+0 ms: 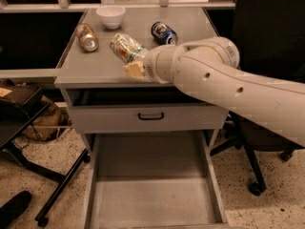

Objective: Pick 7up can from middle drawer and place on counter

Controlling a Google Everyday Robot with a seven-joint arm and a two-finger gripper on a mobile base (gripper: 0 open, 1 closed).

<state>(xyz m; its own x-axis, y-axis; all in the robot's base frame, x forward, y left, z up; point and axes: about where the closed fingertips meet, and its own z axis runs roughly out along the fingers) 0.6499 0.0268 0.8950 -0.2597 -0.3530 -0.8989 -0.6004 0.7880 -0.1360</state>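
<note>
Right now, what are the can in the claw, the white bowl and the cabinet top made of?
The 7up can, held in the claw over the counter, looks like thin metal, silvery with glints. The bowl looks smooth glossy white, ceramic or plastic. The counter seems matte grey, painted metal or laminate; I cannot tell which.
</note>
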